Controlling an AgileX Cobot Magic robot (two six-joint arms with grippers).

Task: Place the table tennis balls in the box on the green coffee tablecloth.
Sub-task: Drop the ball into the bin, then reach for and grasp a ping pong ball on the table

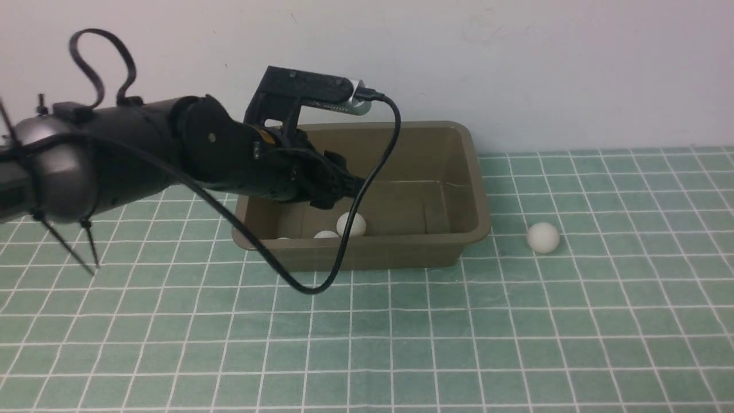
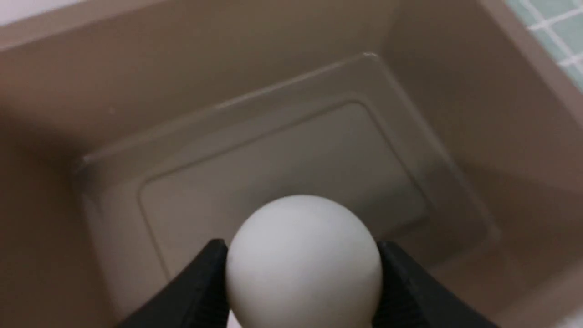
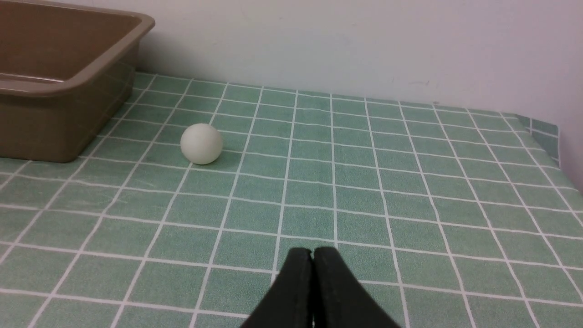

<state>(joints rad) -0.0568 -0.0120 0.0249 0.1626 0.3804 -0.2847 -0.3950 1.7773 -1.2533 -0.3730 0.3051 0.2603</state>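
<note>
White wall [image 1: 516, 57] backs a worktop covered by the green coffee tablecloth [image 1: 401, 344], teal with a grid of thin white lines. The box [image 1: 401, 252], an olive-brown tub with no lid, stands on the cloth at the far side, close to the wall. The left arm [image 1: 143, 149] reaches in from the left over the box's left half. A black cable [image 1: 312, 289] from its wrist camera loops down in front of the box's near wall.

In the left wrist view the left fingers [image 2: 200, 287] clamp the gripped ball [image 2: 303, 264] from both sides. It hangs above the bare floor of the box, inside its walls.

From the front, three white shapes show above the near wall inside the box. A round ball [image 1: 351, 225] sits just under the end of the arm, crossed by the cable. A lower ball [image 1: 327, 234] is just beside it, and a white sliver [image 1: 282, 237] shows further left. Whether the round ball is the gripped one cannot be told from that view.

The loose ball [image 1: 543, 237] lies on the cloth to the right of the box, near its right end but not touching it. The right fingers [image 3: 298, 287] are pressed together, holding nothing, over bare cloth well apart from the loose ball.
</note>
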